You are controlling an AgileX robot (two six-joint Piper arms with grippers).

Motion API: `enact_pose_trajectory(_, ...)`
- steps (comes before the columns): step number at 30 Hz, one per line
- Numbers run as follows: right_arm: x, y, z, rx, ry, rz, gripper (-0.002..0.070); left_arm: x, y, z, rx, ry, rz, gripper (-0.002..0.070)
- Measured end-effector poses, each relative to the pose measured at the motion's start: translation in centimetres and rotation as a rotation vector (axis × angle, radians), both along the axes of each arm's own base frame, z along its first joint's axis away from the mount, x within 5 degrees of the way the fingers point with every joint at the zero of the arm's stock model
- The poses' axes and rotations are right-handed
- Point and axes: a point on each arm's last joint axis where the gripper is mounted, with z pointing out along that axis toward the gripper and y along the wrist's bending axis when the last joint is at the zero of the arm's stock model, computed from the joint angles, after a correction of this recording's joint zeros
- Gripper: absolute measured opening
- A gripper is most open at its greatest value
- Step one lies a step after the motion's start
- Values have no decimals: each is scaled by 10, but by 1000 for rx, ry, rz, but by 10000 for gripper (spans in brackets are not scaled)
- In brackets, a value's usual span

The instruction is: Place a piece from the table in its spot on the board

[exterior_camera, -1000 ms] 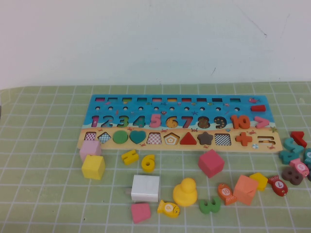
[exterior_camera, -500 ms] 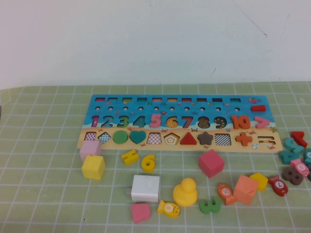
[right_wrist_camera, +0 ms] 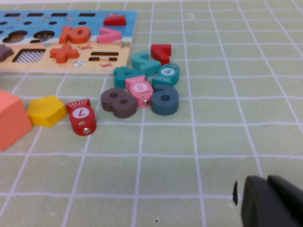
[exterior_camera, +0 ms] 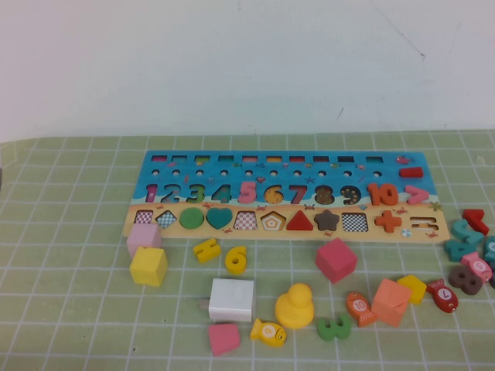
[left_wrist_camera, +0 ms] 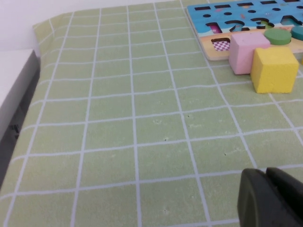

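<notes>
The yellow numeral "6" piece [exterior_camera: 236,260] lies flat on the green grid table [exterior_camera: 69,309], just in front of the board [exterior_camera: 309,164], below its heart shape. The board lies across the middle of the table and also shows in the left wrist view [left_wrist_camera: 201,21] and the right wrist view [right_wrist_camera: 118,60]. Neither arm shows in the high view. My left gripper [left_wrist_camera: 266,179] is shut and empty over bare mat, left of the board. My right gripper [right_wrist_camera: 267,184] is shut and empty over bare mat, near the loose numerals on the right.
Next to the 6 lie an angular yellow numeral [exterior_camera: 206,249], a yellow cube [exterior_camera: 148,266] and a pink cube [exterior_camera: 144,236]. In front are a white block [exterior_camera: 231,299], a yellow duck [exterior_camera: 295,306], a red cube [exterior_camera: 336,260] and a green 3 [exterior_camera: 334,328]. Several numerals [exterior_camera: 468,255] cluster at the right.
</notes>
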Motion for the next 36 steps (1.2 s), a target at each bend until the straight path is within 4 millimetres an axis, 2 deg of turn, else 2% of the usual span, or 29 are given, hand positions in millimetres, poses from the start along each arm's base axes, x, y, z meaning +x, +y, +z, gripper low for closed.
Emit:
enact_pose_trajectory(6,0,0,0,0,0,0,-2,2,0,8,-1,-93,3,-2)
enact_pose_trajectory(13,0,0,0,0,0,0,-2,0,1,50,-50,-555,15,-2)
enact_pose_trajectory(14,0,0,0,0,0,0,-2,-3,2,59,-63,-665,18,-2)
enact_pose_trajectory(22,0,0,0,0,0,0,-3,-18,5,84,-114,-978,32,-2)
enact_pose_trajectory(25,0,0,0,0,0,0,-3,-19,7,86,-152,-1003,49,-2)
enact_pose_trajectory(28,0,0,0,0,0,0,-3,-17,9,90,-215,-923,59,-2)
enact_pose_trajectory(32,0,0,0,0,0,0,-3,-25,8,130,-304,-768,31,-2)
enact_pose_trajectory(36,0,0,0,0,0,0,-2,-30,3,178,-258,-640,-15,-2)
